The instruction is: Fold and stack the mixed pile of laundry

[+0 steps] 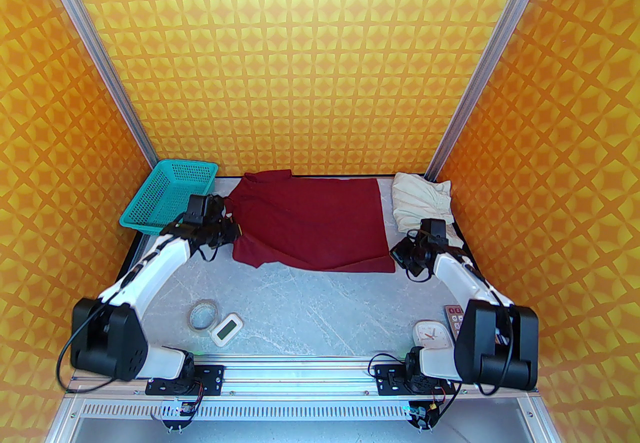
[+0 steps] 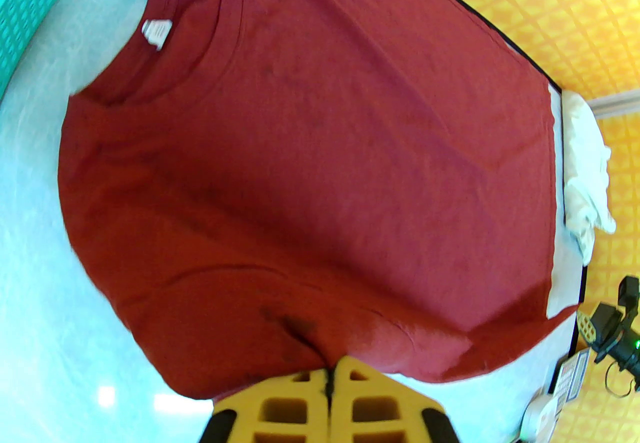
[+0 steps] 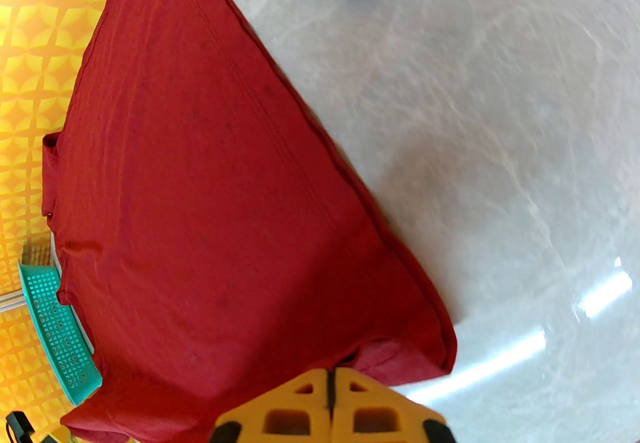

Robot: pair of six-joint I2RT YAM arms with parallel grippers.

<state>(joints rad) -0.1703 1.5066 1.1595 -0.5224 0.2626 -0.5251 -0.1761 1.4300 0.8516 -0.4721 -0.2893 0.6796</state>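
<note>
Basket (image 1: pixel 167 196): teal, left of the shirt, off its collar end and not touching it.

My left gripper (image 2: pixel 330 371): jaws shut tight on the shirt's left near edge, below the collar. A dark crease in the cloth runs straight into my yellow tips.

Shirt (image 1: pixel 315 221): dark red, spread mostly flat between my two grippers. The collar points left and the hem right, and the far sleeve is tucked at the back edge.

My right gripper (image 3: pixel 330 376): jaws shut on the shirt's near right corner, with the hem cloth bunched up at my tips.

Cream piece (image 1: pixel 420 203): crumpled to the right of the shirt. A strip of bare table lies between it and the hem, and it sits just beyond my right gripper.

Tape roll (image 1: pixel 202 315), timer (image 1: pixel 226 328): nearer than the shirt's left half, well apart from it.

Clock (image 1: pixel 432 333), calculator (image 1: pixel 455 318): nearer than the shirt's right corner, well apart from it.
</note>
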